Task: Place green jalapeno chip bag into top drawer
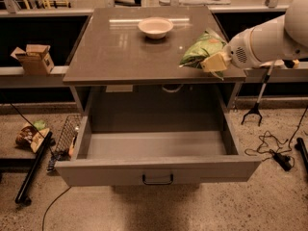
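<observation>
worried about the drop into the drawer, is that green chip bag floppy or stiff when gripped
Probably soft: the green jalapeno chip bag crumples around the gripper, held over a front corner of the tabletop. Likely light, since one pinch carries it. Its glossy film may slip.

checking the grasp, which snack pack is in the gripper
The green jalapeno chip bag, held by the gripper over the table's right edge; the brown wrapper bundle lies on the floor.

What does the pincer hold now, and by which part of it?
The pincer, at the right front edge of the counter, holds the chip bag by its right end; the rest of the bag sticks out to the left.
</observation>
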### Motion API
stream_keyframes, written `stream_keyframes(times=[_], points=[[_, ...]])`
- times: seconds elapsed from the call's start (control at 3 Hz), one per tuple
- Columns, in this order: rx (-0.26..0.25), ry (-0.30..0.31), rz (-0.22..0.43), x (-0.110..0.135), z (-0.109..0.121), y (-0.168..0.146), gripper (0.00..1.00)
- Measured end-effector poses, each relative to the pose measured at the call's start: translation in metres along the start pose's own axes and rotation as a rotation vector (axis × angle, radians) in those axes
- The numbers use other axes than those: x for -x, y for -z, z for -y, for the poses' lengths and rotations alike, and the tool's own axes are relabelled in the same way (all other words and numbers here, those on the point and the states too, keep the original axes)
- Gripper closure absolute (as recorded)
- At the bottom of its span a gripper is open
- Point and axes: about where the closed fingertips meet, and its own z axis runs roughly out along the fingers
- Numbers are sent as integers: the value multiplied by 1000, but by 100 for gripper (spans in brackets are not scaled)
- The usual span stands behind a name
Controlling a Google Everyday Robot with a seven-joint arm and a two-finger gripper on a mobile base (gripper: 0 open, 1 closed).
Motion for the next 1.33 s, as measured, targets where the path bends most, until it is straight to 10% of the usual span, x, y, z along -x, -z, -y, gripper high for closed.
stream_keyframes(times=[1.0,1.33], points=[[183,103,-202,-101,-115,17,100],[191,98,-200,-102,-116,14,100]])
